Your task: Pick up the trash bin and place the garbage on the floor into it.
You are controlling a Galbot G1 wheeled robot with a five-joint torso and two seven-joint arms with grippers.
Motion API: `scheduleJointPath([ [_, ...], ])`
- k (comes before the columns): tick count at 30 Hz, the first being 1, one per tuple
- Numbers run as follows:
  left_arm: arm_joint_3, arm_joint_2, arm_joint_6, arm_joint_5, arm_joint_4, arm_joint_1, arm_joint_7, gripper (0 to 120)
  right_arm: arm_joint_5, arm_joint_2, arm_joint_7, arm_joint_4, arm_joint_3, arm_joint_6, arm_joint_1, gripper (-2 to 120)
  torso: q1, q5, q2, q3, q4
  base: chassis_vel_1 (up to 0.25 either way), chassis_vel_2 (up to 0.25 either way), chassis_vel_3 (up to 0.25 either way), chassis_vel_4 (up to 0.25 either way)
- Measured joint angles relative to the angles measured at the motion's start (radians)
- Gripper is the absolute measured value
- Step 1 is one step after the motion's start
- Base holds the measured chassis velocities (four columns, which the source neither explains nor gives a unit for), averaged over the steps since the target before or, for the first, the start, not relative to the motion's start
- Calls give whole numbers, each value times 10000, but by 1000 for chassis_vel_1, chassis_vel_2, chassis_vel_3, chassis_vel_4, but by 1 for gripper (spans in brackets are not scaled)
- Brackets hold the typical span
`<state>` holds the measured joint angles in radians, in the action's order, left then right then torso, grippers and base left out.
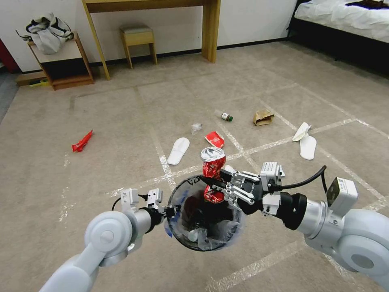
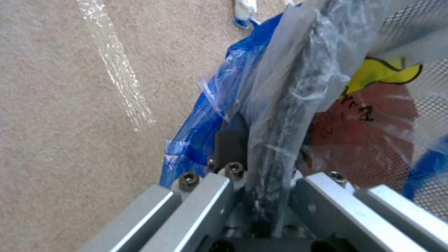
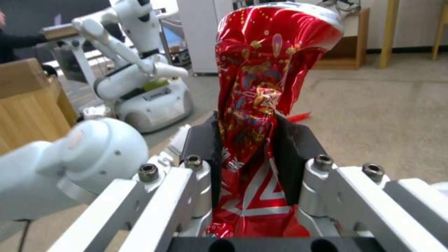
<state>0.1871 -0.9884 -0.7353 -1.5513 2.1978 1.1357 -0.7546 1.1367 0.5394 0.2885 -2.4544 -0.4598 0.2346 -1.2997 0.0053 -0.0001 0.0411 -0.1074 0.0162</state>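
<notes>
The left gripper [image 1: 175,211] is clamped on the bin [image 1: 202,242] rim, holding it up. The right gripper [image 1: 214,183], clamped on a crushed red can [image 1: 213,170], hangs over the opening. Slippers [image 1: 178,150], a bottle [image 1: 224,116] and a paper bag [image 1: 263,117] remain on the floor [image 1: 121,121].

Left gripper [image 1: 175,211] clamped; right gripper [image 1: 213,181] clamped, both arms reaching forward.

Beige carpet [image 1: 121,121] crossed by pale tape lines; wooden desk [image 1: 154,8], stool [image 1: 137,38], bed [image 1: 344,16] along white wall [image 1: 251,20].
</notes>
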Motion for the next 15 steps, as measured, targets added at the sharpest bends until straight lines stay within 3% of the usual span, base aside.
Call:
scheduleJointPath([
  [5, -177, -152, 0, 29, 2, 23, -66, 0, -407, 17, 67, 196, 279, -52, 17, 26, 0, 2, 0, -1, 1, 0, 0, 0, 0],
  [6, -191, -175, 0, 6, 43, 12, -89, 0, -599, 77, 97, 321, 401, -82, 2, 34, 0, 1, 0, 0, 1, 0, 0, 0, 0],
  [10, -192, -164, 0, -106, 71, -9, -110, 0, -781, 180, 148, 487, 657, -150, 45, 44, 0, 1, 0, 0, 1, 0, 0, 0, 0],
  [11, -208, -169, 0, -139, 70, -10, -136, 0, -893, 271, 192, 574, 813, -187, 96, 53, 0, 2, 0, -1, 0, 0, 0, 0, 0],
  [12, -208, -169, 0, -139, 70, -10, -136, 0, -893, 271, 192, 574, 813, -187, 96, 53, 0, 2, 0, -1, 0, 0, 0, 0, 0],
  [15, -218, -214, 0, -145, -34, -38, -151, 0, -1000, 290, 347, 630, 880, -239, 93, 68, -1, 2, 0, -1, 1, 0, 0, 0, 0],
])
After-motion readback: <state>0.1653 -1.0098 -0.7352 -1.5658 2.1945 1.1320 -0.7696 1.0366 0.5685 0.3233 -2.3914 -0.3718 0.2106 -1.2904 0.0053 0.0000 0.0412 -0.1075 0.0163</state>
